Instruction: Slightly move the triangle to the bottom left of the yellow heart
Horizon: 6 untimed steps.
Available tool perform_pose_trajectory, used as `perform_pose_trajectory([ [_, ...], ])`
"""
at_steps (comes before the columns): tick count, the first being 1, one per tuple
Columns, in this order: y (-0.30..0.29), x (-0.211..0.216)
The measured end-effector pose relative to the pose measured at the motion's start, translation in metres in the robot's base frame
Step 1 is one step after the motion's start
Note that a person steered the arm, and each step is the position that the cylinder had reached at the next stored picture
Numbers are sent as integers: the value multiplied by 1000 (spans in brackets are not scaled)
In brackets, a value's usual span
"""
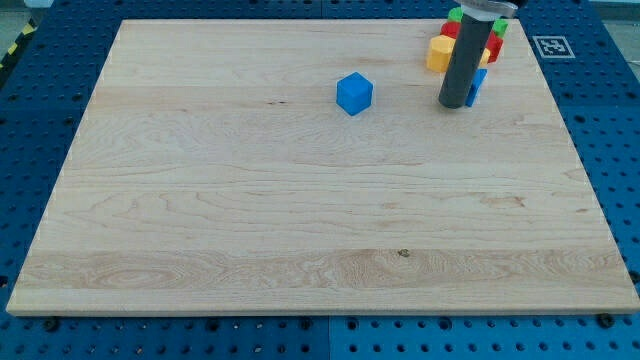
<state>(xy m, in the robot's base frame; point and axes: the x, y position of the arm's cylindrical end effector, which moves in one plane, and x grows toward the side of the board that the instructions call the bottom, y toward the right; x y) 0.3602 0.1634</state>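
Observation:
My tip rests on the board near the view's top right. Right of it, touching the rod's side, a blue block shows only as a narrow strip; its shape is hidden, so I cannot tell if it is the triangle. Just above the tip sits a yellow block, mostly hidden by the rod, its shape unclear. A red block and a green block peek out around the rod's upper part. A blue cube stands alone, left of the tip.
The wooden board lies on a blue pegboard table. A white marker tag sits off the board's top right corner.

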Motion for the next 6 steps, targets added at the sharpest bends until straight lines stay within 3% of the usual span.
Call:
perform_pose_trajectory([
  [2, -1, 16],
  [3, 6, 48],
  [4, 34, 27],
  [6, 36, -7],
])
